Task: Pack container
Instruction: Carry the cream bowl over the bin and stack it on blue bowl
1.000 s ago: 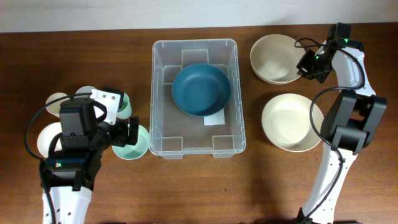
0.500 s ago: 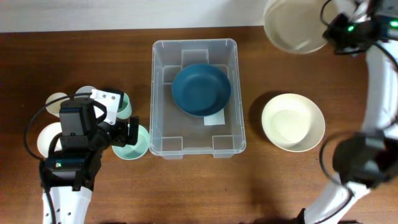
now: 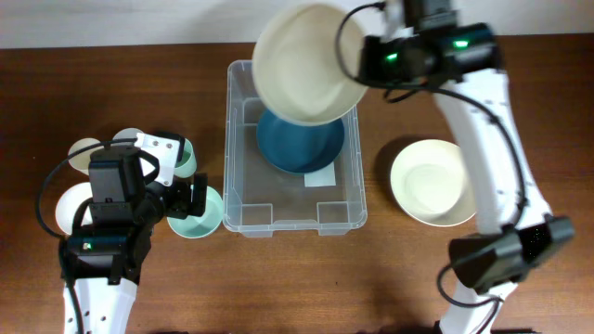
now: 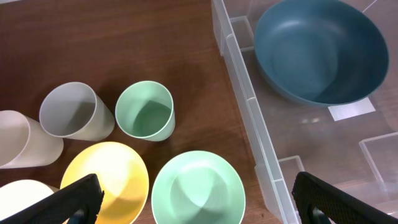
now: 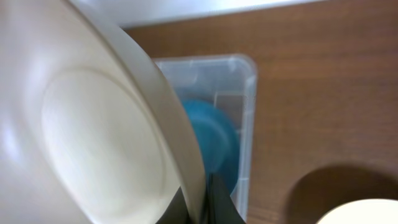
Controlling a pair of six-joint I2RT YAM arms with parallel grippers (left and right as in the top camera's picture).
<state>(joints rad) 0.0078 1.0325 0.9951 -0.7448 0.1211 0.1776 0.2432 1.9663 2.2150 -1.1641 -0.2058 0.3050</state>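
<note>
My right gripper (image 3: 373,57) is clamped on the rim of a tilted cream round bowl (image 3: 306,65), held in the air above the far end of the large clear rectangular plastic container (image 3: 229,139). The container lies straight below my fingers, its long axis running away from me, and a dark blue round bowl (image 3: 299,148) already sits in its far half. I judge that the move ahead is mostly downward, nesting the cream bowl into the blue one. My right arm is the nearer one. My left gripper (image 3: 186,198) hangs spread and empty over a mint green bowl (image 3: 197,218) just left of the container. A white label (image 3: 320,178) lies on the container's base, and I can read no writing on it.
</note>
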